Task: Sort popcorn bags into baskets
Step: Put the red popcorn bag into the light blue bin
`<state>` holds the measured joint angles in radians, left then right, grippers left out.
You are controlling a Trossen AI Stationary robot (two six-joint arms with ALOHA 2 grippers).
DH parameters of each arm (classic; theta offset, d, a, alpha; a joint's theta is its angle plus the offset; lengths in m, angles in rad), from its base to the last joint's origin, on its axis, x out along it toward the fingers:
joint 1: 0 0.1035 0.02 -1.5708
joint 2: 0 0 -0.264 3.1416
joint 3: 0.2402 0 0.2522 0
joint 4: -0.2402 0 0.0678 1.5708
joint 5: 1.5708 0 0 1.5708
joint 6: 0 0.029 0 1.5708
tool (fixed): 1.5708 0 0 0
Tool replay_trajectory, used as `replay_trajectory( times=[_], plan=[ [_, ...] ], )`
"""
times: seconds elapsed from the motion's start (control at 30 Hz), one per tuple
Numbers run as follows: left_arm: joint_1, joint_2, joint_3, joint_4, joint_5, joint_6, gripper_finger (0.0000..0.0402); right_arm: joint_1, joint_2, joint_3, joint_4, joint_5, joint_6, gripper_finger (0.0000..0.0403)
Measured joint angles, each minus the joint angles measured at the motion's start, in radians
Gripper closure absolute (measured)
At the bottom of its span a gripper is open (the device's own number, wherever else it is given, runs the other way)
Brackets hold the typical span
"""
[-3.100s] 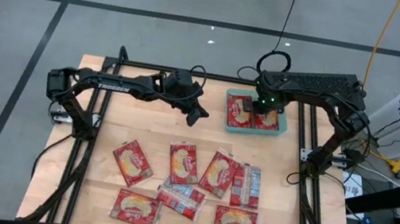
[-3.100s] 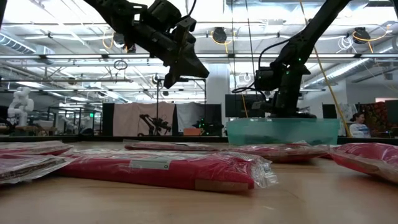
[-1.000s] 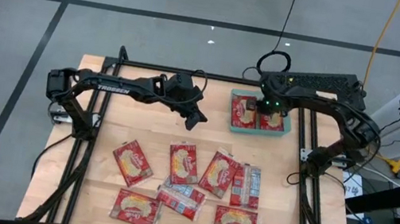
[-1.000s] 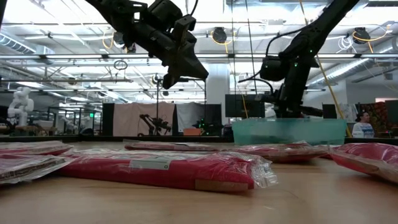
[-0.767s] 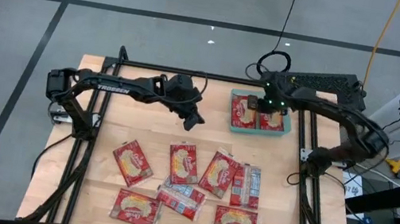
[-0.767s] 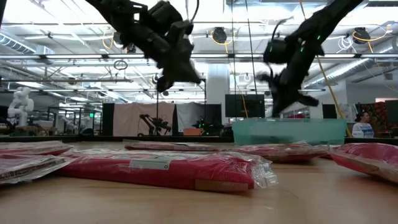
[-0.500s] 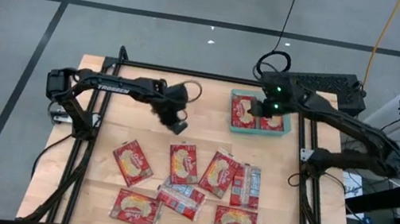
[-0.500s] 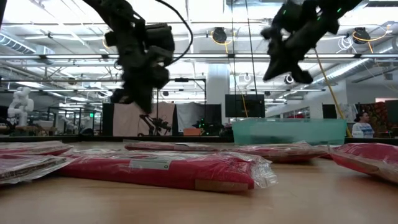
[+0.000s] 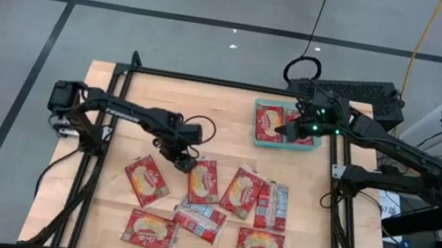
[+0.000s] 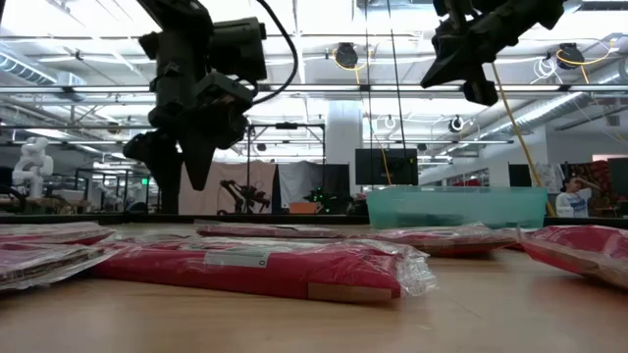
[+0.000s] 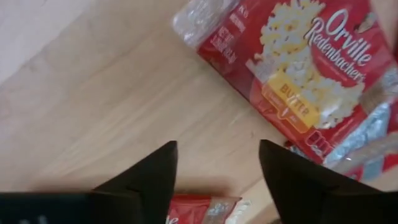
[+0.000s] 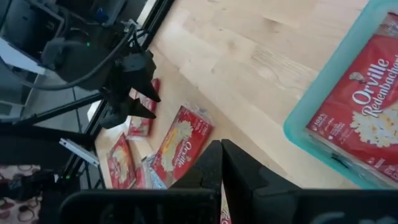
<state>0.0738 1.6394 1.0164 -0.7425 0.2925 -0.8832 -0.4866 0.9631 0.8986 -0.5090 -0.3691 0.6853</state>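
1. I count two flat red popcorn bags (image 9: 281, 124) already lying side by side in the shallow teal-green plastic basket (image 9: 283, 145), which sits near the table's far right corner.
2. Seven more red bags remain loose on the wooden table (image 9: 145, 95), spread in two rough rows across its near half, so I judge the sort roughly a fifth done.
3. My left gripper (image 9: 185, 162) is low over the middle of the table, its fingers (image 11: 146, 174) spread wide and holding nothing, just beside the far end of the nearest loose bag (image 9: 202, 180), probably my next pick.
4. My right gripper (image 9: 288, 133) hangs above the basket's near-left part with its fingers pressed together, empty.
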Motion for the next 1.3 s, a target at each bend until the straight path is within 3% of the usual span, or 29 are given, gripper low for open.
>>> replay_trajectory(
  times=[0.17, 0.37, 0.6, 0.8, 1.03, 1.3],
  plan=[
    [-0.042, 0.000, 0.000, 0.053, -0.071, -0.080, 0.0131, 0.032, -0.028, 0.000, -0.005, -0.002, -0.003, 0.0403],
    [-0.037, 0.033, 0.001, 0.128, -0.209, -0.185, 0.0119, 0.070, -0.055, 0.000, -0.005, -0.001, -0.067, 0.0403],
    [-0.031, 0.141, 0.000, 0.241, -0.142, -0.212, 0.0137, 0.098, -0.058, 0.000, -0.020, -0.002, -0.101, 0.0403],
    [-0.028, 0.194, 0.003, 0.259, -0.153, -0.211, 0.0208, 0.109, -0.058, 0.001, -0.020, -0.044, -0.110, 0.0403],
    [-0.004, 0.175, 0.002, 0.340, -0.236, -0.107, 0.0383, 0.109, -0.058, 0.001, -0.019, -0.051, -0.126, 0.0403],
    [0.057, 0.037, 0.004, 0.393, -0.262, -0.076, 0.0398, 0.107, -0.055, -0.049, 0.011, -0.047, -0.047, 0.0403]
  ],
)
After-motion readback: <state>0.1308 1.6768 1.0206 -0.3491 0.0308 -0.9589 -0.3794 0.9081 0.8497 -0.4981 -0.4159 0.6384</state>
